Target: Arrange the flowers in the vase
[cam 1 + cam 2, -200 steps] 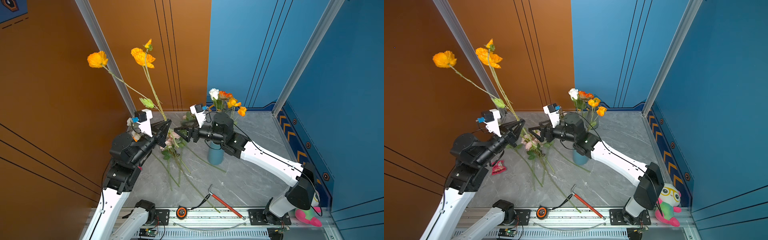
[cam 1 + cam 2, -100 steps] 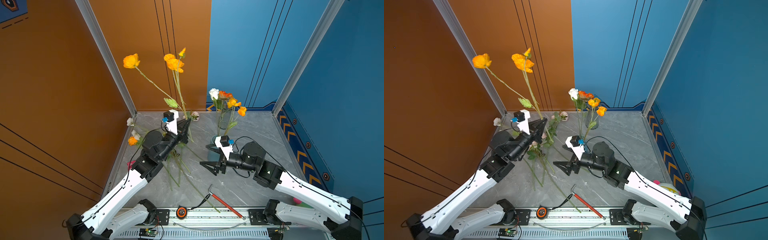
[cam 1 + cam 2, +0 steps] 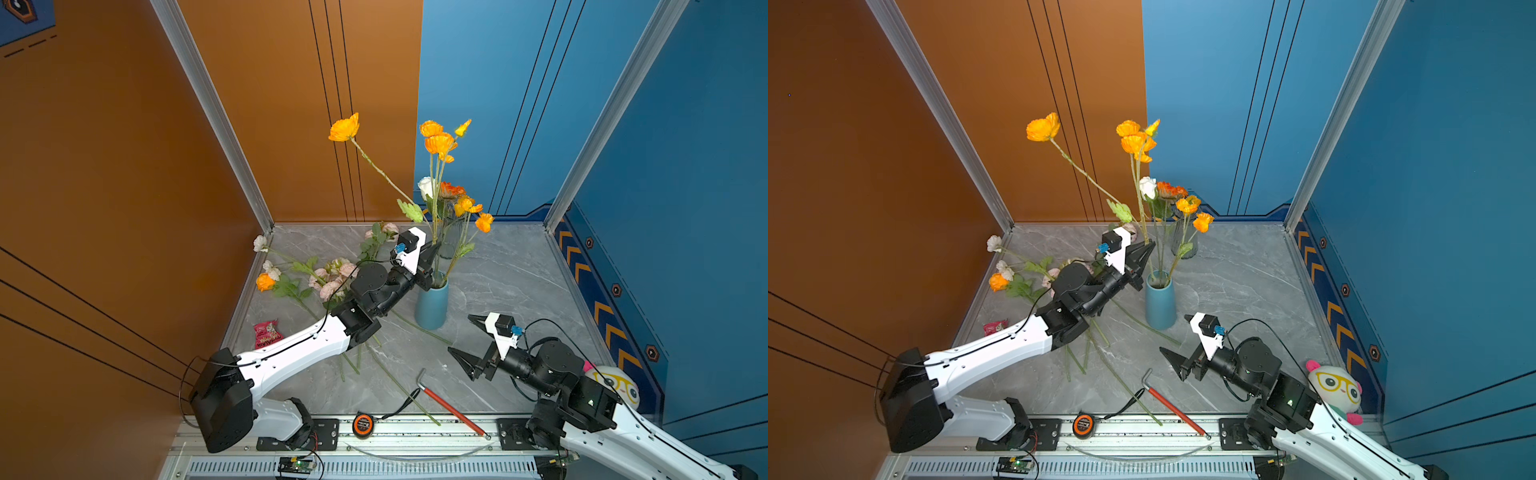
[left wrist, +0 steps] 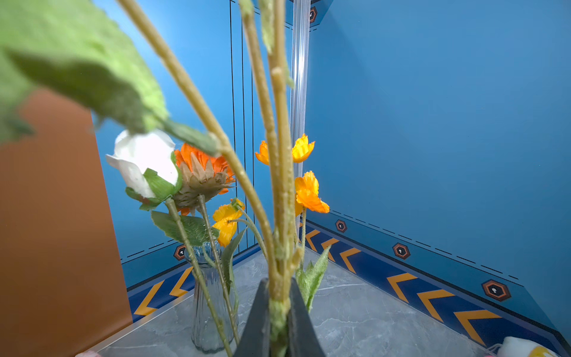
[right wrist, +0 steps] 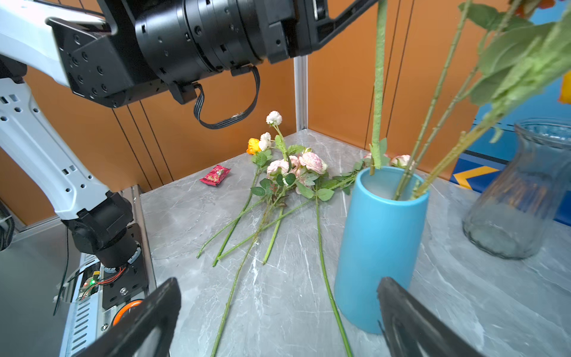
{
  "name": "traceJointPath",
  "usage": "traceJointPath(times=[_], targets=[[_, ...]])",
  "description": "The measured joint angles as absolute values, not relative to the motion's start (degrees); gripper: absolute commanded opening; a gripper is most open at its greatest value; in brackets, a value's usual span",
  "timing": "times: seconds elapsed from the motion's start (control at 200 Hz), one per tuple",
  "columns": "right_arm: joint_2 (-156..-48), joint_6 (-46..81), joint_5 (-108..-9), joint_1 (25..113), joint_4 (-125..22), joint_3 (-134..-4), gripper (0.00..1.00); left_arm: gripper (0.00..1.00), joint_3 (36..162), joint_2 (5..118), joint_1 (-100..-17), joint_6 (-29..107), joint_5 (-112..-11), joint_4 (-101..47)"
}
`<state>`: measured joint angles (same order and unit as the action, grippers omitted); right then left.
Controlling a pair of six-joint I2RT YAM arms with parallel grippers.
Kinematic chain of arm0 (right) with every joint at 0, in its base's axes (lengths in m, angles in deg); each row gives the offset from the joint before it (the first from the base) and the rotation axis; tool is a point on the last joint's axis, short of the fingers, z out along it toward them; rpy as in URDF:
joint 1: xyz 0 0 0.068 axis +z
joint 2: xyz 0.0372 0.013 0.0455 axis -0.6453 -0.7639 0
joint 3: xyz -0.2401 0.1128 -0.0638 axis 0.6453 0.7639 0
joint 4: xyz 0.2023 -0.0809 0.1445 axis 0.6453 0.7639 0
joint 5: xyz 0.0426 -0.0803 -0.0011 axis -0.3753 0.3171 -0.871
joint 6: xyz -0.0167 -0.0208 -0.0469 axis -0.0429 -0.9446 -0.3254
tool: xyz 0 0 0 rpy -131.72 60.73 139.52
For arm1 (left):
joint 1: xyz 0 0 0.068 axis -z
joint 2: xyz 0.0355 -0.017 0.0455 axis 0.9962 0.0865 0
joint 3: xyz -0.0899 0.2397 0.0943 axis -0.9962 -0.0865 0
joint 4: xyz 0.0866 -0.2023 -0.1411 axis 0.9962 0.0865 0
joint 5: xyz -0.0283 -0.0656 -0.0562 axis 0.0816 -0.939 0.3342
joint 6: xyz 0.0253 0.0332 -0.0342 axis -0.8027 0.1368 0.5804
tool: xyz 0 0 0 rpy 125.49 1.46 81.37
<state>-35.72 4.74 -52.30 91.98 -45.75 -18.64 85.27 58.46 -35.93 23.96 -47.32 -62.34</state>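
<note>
Left gripper (image 4: 278,296): jaws closed tight on the stems of a tall orange spray (image 3: 439,142), directly above the mouth of the blue vase (image 3: 431,305); the stem end reaches the rim. Right gripper (image 3: 460,334): jaws spread wide, empty, near the vase's front side. The vase stands mid-surface (image 3: 519,291) and holds several stems. The loose flowers (image 3: 332,274) lie toward the rear left corner.

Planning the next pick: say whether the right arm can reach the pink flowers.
Probably not directly: its jaws are open, but the blue vase and the left arm stand between the right gripper and the pink flowers.
</note>
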Motion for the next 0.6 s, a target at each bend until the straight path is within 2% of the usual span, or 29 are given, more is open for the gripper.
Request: traceJointPath(times=[0.26, 0.601], targets=[[-35.4, 5.4, -51.7, 89.8, -43.7, -18.5, 1.00, 0.00, 84.0, 63.1, -35.1, 25.1, -46.8, -67.4], [-39.1, 5.8, -53.1, 88.9, -44.3, -18.5, 1.00, 0.21, 75.7, 64.2, -34.8, 25.5, -47.6, -68.4]])
